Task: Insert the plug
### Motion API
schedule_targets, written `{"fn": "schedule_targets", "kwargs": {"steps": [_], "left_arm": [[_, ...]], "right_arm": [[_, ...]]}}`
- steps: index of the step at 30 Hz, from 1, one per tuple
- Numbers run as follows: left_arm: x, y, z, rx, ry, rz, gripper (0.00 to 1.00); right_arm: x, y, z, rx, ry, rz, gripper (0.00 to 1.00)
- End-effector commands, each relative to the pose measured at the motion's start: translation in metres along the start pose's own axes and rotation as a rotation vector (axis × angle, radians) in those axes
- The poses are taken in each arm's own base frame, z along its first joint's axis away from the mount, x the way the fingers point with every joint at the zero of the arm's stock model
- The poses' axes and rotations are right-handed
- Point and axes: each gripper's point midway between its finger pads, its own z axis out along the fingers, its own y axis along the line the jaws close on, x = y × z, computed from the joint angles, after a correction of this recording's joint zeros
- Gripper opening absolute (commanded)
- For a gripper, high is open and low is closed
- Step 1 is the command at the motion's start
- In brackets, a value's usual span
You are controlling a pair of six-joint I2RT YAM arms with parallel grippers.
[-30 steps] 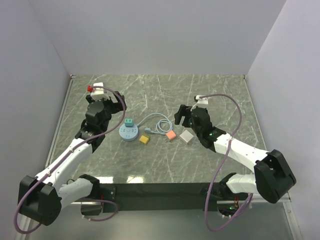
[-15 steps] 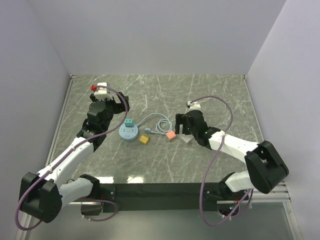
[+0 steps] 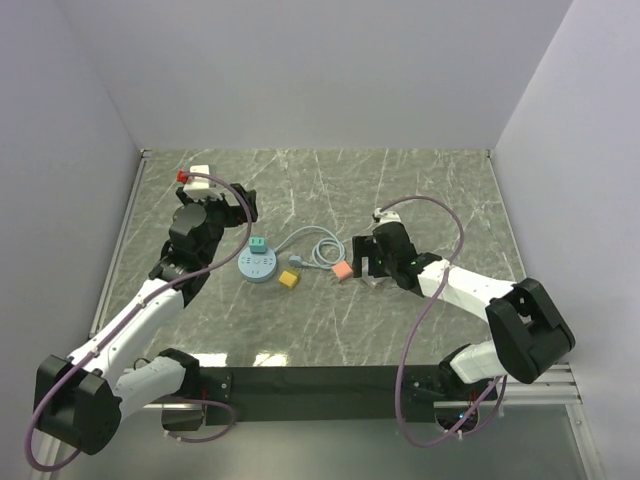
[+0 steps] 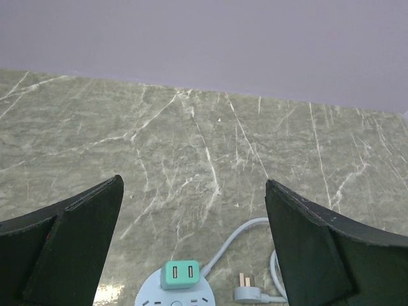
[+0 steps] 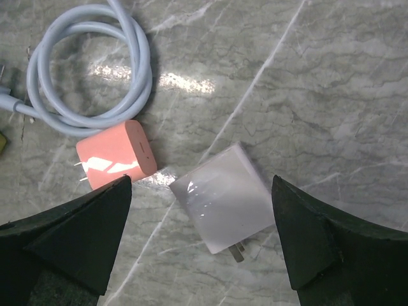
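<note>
Right wrist — right gripper (image 5: 201,239) has dropped over the white square plug adapter (image 5: 220,203), jaws spread — grasp looks next.

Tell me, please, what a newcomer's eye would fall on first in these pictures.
The open right claw hangs over a white charger, a pink charger close beside it and a coiled pale cable just beyond. Further left on the marble table, a round blue socket hub carries a green adapter, near the open left claw.

Socket hub (image 3: 258,266) left, cable (image 5: 145,70) middle, adapters (image 5: 220,204) right
</note>
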Motion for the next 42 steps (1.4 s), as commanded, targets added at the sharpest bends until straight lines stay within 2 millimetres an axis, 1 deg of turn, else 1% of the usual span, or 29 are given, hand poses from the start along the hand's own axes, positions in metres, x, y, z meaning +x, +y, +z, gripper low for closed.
{"fn": "schedule_targets", "kwargs": {"steps": [1,4,5,8,10,15,19,20,23,24,26,27,28,29,31,32,34,35,36,37,38,39,40,41,42], "left_arm": [[-0.013,-0.006,-0.006,0.027,-0.037,-0.002,0.99],[-0.015,-0.005,-0.010,0.029,-0.047,-0.003,0.99],[-0.016,-0.005,-0.010,0.026,-0.050,-0.003,0.99],[-0.018,-0.004,-0.013,0.025,-0.056,-0.005,1.00],[-0.021,-0.004,-0.014,0.024,-0.064,-0.007,0.99],[-0.022,-0.004,-0.016,0.023,-0.066,-0.009,0.99],[-0.020,-0.006,-0.015,0.032,-0.060,-0.009,0.99],[-0.020,-0.006,-0.015,0.034,-0.059,-0.009,0.99],[-0.020,-0.009,-0.015,0.045,-0.055,-0.013,0.99],[-0.019,-0.009,-0.015,0.048,-0.053,-0.013,0.99],[-0.020,-0.011,-0.016,0.061,-0.059,-0.017,0.99],[-0.019,-0.012,-0.016,0.065,-0.056,-0.015,0.99],[-0.020,-0.012,-0.016,0.068,-0.060,-0.016,0.99],[-0.021,-0.013,-0.016,0.072,-0.063,-0.017,0.99],[-0.020,-0.018,-0.017,0.099,-0.065,-0.011,0.99],[-0.020,-0.020,-0.018,0.112,-0.067,-0.005,0.99],[-0.015,-0.031,-0.020,0.172,-0.058,0.009,0.98],[-0.018,-0.037,-0.021,0.202,-0.078,0.016,0.97],[-0.010,-0.046,-0.023,0.258,-0.062,0.021,0.97],[-0.008,-0.053,-0.025,0.290,-0.062,0.019,0.97],[-0.010,-0.062,-0.028,0.340,-0.077,0.009,0.97],[0.000,-0.068,-0.030,0.376,-0.057,0.009,0.97],[0.006,-0.082,-0.035,0.451,-0.040,0.013,0.97],[0.009,-0.087,-0.037,0.475,-0.033,0.017,0.97],[0.016,-0.091,-0.036,0.492,-0.017,0.024,0.97]], "right_arm": [[0.001,-0.001,-0.002,-0.027,0.033,0.034,0.96],[0.010,-0.002,0.002,-0.032,0.099,0.052,0.96],[0.017,-0.001,0.004,-0.036,0.132,0.049,0.96],[0.022,-0.003,0.006,-0.024,0.164,0.053,0.94],[0.028,0.002,0.004,-0.053,0.191,0.040,0.92],[0.025,0.012,-0.007,-0.078,0.180,0.019,0.92],[0.025,0.012,-0.007,-0.060,0.172,0.007,0.91],[0.028,0.013,-0.005,-0.054,0.189,0.009,0.90],[0.028,0.003,0.001,0.038,0.179,0.007,0.87],[0.030,0.004,0.002,0.049,0.179,-0.003,0.85],[0.028,0.001,0.005,0.092,0.168,-0.002,0.75],[0.027,0.001,0.006,0.097,0.163,0.001,0.67],[0.025,0.002,0.007,0.098,0.156,0.004,0.64],[0.019,0.004,0.009,0.092,0.141,0.008,0.61],[0.011,0.011,0.009,0.072,0.123,0.013,0.53],[-0.001,0.018,0.009,0.050,0.094,0.020,0.50],[-0.016,0.027,0.007,0.020,0.062,0.031,0.46],[-0.035,0.035,0.006,0.000,0.021,0.041,0.45],[-0.045,0.039,0.004,-0.009,0.000,0.044,0.43],[-0.056,0.044,0.002,-0.019,-0.024,0.045,0.42],[-0.078,0.052,0.000,-0.037,-0.067,0.053,0.41],[-0.089,0.056,-0.002,-0.047,-0.090,0.057,0.40],[-0.099,0.060,-0.004,-0.055,-0.110,0.058,0.39],[-0.116,0.068,-0.008,-0.075,-0.145,0.063,0.38],[-0.125,0.071,-0.010,-0.084,-0.164,0.066,0.36]]}}
